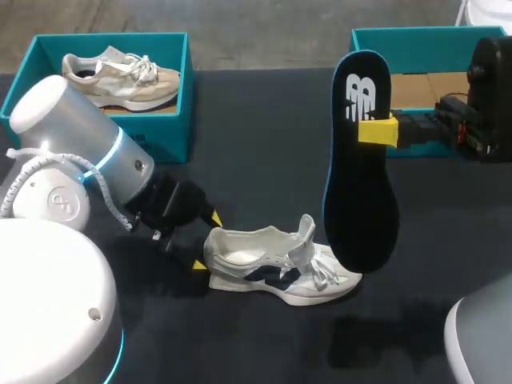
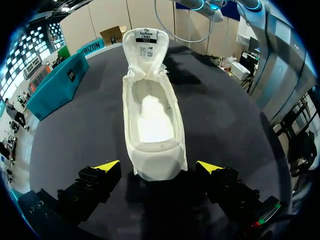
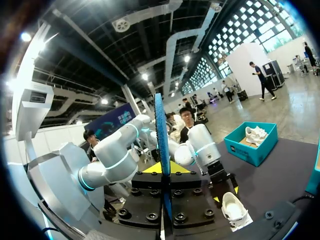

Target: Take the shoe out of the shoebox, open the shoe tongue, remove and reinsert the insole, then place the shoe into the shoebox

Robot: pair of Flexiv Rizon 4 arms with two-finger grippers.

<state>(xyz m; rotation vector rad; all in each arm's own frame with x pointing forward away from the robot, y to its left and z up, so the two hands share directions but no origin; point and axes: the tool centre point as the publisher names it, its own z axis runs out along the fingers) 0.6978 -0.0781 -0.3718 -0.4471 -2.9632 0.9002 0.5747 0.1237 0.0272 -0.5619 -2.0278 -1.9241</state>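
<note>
The right jaws pinch the dark insole (image 1: 360, 172) near its upper end, holding it upright at right of centre in the head view, its lower end close by the toe of the white shoe (image 1: 276, 268). The left jaws are spread, one yellow tip either side of the shoe's heel with a gap at each. The shoe stands on the bench (image 1: 264, 120) at lower centre, tongue pulled up. The teal shoebox (image 1: 416, 40) sits upper right. A second teal box (image 1: 172, 132), upper left, holds a beige shoe (image 1: 120, 76).
</note>
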